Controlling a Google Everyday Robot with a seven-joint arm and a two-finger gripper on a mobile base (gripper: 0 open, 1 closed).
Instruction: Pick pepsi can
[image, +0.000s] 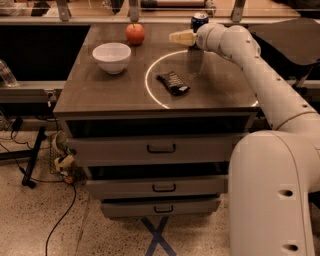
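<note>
The pepsi can (199, 20) stands upright at the far edge of the cabinet top (115, 85), dark blue with a silver top, partly hidden behind my arm. My gripper (176, 37) hovers over the far middle of the top, its pale fingers pointing left, just in front of and left of the can. It holds nothing.
A red apple (135, 33) sits at the far edge, left of the can. A white bowl (112, 56) stands at the left. A black snack bar wrapper (173, 82) lies in the middle. The top's front edge is above three drawers (161, 148).
</note>
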